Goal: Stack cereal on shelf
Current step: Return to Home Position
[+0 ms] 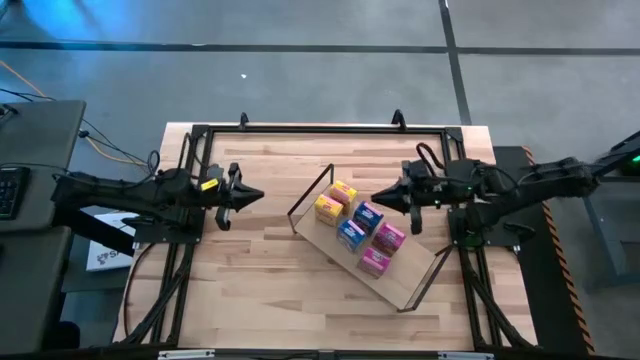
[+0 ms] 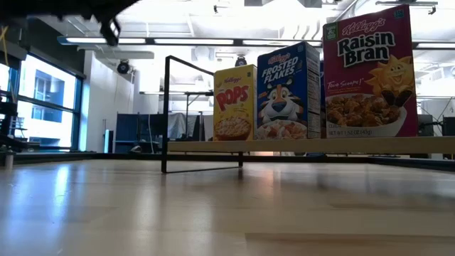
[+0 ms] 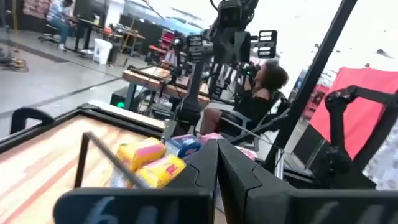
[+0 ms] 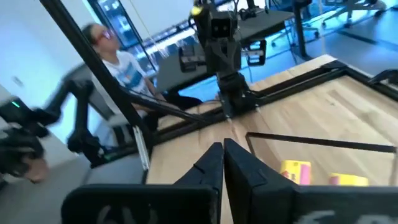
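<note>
The shelf (image 1: 405, 280) is a light-wood board with black wire end frames, lying diagonally on the table's right half. Six small cereal boxes stand upright on it in pairs: yellow (image 1: 335, 201), blue (image 1: 360, 225), pink (image 1: 382, 250). In the low view I see a yellow (image 2: 234, 103), a blue (image 2: 288, 92) and a pink box (image 2: 370, 71) on the board (image 2: 306, 146). My left gripper (image 1: 258, 195) is shut and hovers left of the shelf. My right gripper (image 1: 378, 198) is shut, raised just right of the yellow and blue boxes.
A black metal frame (image 1: 300, 128) borders the tabletop. Bare wood (image 1: 250, 270) lies left of and in front of the shelf. The wire end frame (image 2: 167, 114) rises at the shelf's left end. People sit in the room beyond the table (image 3: 261, 93) (image 4: 115, 59).
</note>
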You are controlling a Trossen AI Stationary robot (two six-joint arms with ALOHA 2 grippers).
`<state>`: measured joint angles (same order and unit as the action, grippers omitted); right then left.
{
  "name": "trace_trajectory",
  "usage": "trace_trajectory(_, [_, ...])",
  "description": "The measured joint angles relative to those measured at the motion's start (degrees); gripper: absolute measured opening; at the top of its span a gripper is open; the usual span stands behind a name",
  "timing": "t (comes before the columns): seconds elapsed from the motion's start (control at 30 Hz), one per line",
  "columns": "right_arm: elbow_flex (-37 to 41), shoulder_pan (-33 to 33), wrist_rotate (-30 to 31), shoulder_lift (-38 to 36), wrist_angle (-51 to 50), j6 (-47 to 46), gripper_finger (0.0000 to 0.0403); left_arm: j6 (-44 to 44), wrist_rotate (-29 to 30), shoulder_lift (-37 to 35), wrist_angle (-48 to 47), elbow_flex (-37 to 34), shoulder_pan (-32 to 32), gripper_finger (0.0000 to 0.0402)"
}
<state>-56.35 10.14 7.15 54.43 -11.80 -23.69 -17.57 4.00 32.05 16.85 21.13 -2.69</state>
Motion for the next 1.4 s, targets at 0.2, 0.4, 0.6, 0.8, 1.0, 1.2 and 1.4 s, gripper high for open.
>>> trace_trajectory(0.2, [6.01, -3.95, -4.41, -1.17, 7.60, -4.72, 0.0001, -0.35, 1.70, -8.23, 2.65, -7.59, 0.20, 0.0000])
trace_trajectory(0.4, [6.30, -4.86, -4.01, -4.48, 7.79, -4.48, 0.0000, -0.65, 1.36, -15.34, 0.67, -12.96, 1.26, 0.0000])
trace_trajectory(0.6, [6.28, -4.90, -2.85, -8.02, 6.13, -4.56, 0.0000, -3.00, 0.74, -22.36, 0.72, -18.76, 1.98, 0.0000])
trace_trajectory(0.8, [6.28, -4.88, -2.68, -10.23, 2.46, -4.78, 0.0000, -4.07, 0.65, -27.66, -3.60, -20.48, 1.98, 0.0000])
trace_trajectory(1.0, [6.28, -4.87, -4.33, -12.35, -2.93, -4.89, 0.0000, -6.46, 0.67, -28.70, -5.45, -20.46, 1.98, 0.0000])
trace_trajectory(1.2, [8.67, -4.25, -5.56, -18.59, -6.83, -3.89, 0.0000, -10.71, 0.69, -28.70, -5.48, -20.46, 1.95, 0.0000])
trace_trajectory(1.4, [22.61, -3.75, -7.38, -29.58, 7.35, -0.20, 0.0000, -10.74, 0.69, -28.70, -5.48, -20.46, 1.95, 0.0000])
